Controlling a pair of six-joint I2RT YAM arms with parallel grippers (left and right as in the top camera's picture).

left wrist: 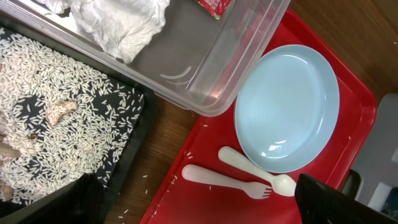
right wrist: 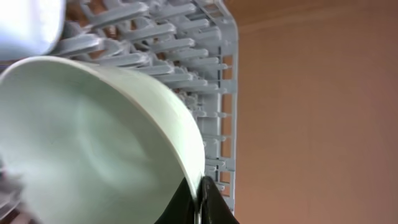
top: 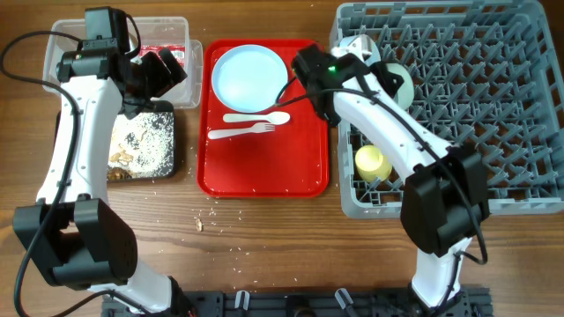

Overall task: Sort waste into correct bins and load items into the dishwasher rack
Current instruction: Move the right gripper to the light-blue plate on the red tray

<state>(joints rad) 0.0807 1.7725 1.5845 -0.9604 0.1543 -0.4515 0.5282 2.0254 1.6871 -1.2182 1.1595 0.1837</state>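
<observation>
My right gripper (top: 386, 79) (right wrist: 199, 198) is shut on the rim of a pale blue-green bowl (top: 401, 85) (right wrist: 93, 137), held tilted over the far-left part of the grey dishwasher rack (top: 476, 106) (right wrist: 186, 37). A second bowl (top: 358, 47) and the yellow cup (top: 373, 163) sit in the rack. My left gripper (top: 167, 75) (left wrist: 205, 214) is open and empty above the corner of the clear tub (top: 66, 53) (left wrist: 249, 56), which holds the napkin (left wrist: 118, 22) and wrapper (top: 167, 53). The pale blue plate (top: 251, 77) (left wrist: 289, 106), spoon (top: 257, 117) (left wrist: 255, 171) and fork (top: 242, 132) (left wrist: 224, 182) lie on the red tray (top: 264, 172).
The black tray (top: 172, 163) (left wrist: 134, 143) in front of the tub holds rice and brown scraps (left wrist: 59, 112). Loose rice grains (top: 207, 220) lie on the wooden table in front of the red tray.
</observation>
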